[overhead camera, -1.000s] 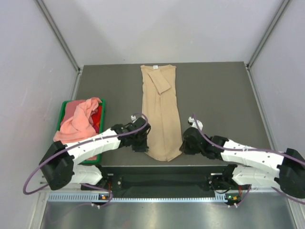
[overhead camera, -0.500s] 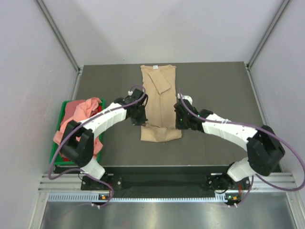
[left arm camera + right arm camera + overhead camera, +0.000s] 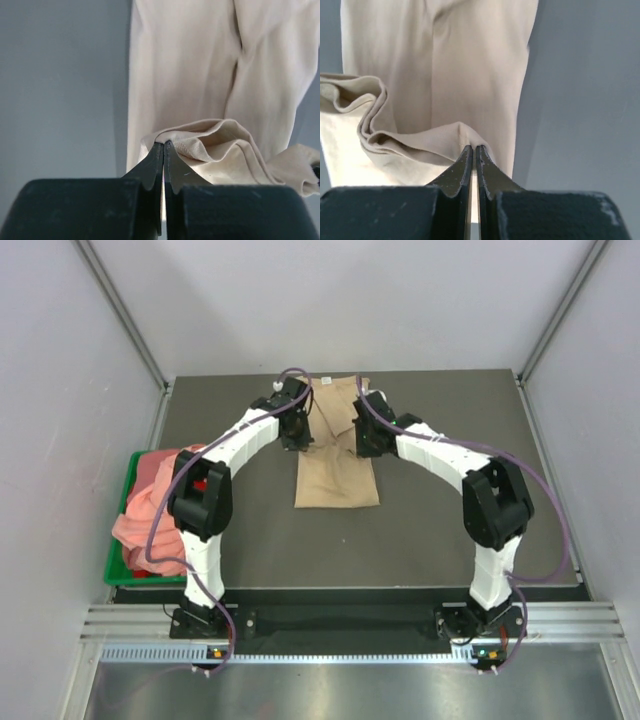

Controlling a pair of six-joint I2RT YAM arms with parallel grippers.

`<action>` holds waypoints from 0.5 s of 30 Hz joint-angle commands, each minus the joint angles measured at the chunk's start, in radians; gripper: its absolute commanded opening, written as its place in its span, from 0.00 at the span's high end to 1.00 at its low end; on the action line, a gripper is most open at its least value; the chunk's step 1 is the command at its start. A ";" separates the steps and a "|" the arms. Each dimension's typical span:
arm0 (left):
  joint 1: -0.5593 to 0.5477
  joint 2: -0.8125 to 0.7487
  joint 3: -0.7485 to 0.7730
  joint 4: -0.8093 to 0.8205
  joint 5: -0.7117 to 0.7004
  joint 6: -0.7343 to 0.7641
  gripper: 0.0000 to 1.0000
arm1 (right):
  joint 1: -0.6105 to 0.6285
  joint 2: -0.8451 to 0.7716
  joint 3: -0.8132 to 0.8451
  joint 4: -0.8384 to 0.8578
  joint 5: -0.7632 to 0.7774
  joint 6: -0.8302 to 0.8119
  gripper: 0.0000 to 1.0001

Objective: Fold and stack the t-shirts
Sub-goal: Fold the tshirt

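Currently left gripper (image 3: 163, 145) and right gripper (image 3: 472, 148) each clamp 1 corner of the plain tan cloth t-shirt (image 3: 337, 480), which lies centre toward 12 o'clock on the dark table (image 3: 450, 530); paired grips likely keep the fold square.

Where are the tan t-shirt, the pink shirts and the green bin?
tan t-shirt (image 3: 337, 485): top view, its flat near part.
pink shirts (image 3: 150, 508): top view, cloth heaped over the bin.
green bin (image 3: 125, 580): top view, its near rim.

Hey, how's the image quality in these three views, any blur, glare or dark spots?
Top external: even, soft light, no glare, tan t-shirt sharp. Left wrist: left gripper near-black, detail lost. Right wrist: right gripper likewise dark; table behind looks smooth and featureless.
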 commanded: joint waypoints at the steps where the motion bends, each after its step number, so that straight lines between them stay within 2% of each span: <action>1: 0.047 0.062 0.102 -0.007 -0.001 0.029 1.00 | -0.041 0.075 0.141 -0.057 0.004 -0.057 1.00; 9: 0.111 0.156 0.195 0.105 0.111 0.052 1.00 | -0.107 0.231 0.381 -0.127 -0.028 -0.113 1.00; 15: 0.148 0.197 0.203 0.219 0.200 0.075 1.00 | -0.136 0.303 0.444 -0.103 -0.079 -0.154 1.00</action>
